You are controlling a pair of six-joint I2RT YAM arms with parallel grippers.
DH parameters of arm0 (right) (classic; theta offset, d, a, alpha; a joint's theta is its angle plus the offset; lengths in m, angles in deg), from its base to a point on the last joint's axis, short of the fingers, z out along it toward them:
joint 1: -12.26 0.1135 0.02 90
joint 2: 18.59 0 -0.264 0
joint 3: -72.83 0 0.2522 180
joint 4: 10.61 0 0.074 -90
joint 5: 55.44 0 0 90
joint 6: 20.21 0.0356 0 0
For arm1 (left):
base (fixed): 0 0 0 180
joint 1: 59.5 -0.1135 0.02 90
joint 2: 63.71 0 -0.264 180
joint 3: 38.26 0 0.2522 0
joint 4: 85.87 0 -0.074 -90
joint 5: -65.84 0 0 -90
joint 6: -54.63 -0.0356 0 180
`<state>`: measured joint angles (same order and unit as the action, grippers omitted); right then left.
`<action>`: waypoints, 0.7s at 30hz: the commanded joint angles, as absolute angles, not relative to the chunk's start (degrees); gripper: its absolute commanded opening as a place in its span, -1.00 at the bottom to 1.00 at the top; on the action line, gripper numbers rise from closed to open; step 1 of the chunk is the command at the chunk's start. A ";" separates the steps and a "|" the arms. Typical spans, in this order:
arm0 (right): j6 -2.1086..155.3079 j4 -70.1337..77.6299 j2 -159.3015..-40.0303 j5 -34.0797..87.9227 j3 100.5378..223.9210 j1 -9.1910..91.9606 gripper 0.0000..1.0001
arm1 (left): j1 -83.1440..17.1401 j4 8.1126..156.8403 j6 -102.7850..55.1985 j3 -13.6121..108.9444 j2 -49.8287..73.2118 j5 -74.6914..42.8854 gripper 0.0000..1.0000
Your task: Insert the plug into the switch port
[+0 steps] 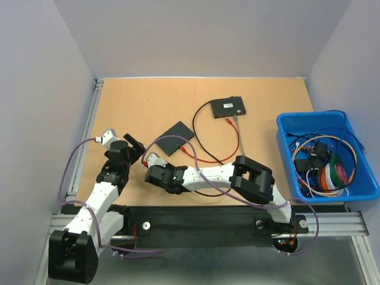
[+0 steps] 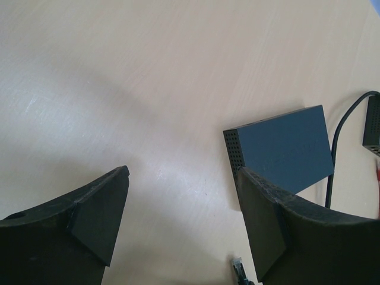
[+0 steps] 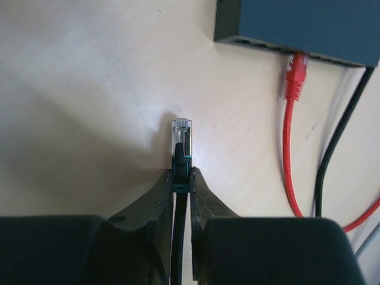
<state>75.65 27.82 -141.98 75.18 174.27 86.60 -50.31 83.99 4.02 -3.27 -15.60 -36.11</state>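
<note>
1. Two cables lie by the grey switch box [image 1: 178,138]. A red cable [image 3: 285,148] is plugged into its port side. A black cable [image 3: 333,142] runs past just beside the red one.
2. The right end effector [image 3: 181,178] is pinched tight on the plug [image 3: 181,133]. It holds the plug by its dark back part.
3. The plug's clear tip sticks out in front of the fingers. It points toward the port side of the switch box, near it but not touching.
4. The left end effector [image 2: 181,178] is wide open and holds nothing. It hangs over the bare counter [image 1: 136,101], near the switch box.
5. A blue bin [image 1: 356,195] full of cables sits well apart from the switch box, at the counter's right edge.
</note>
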 commanded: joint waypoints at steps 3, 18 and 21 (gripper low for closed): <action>81.73 20.04 -127.06 73.51 166.40 84.16 -0.99 | -50.80 86.17 2.33 -2.71 -14.67 -34.71 0.68; 90.26 1.50 -109.46 40.99 143.90 65.17 -0.99 | -50.71 101.54 2.33 3.09 3.15 -28.48 0.68; 90.70 -0.27 -111.65 36.51 144.25 65.08 -0.99 | -50.80 104.36 2.07 6.08 9.29 -26.54 0.68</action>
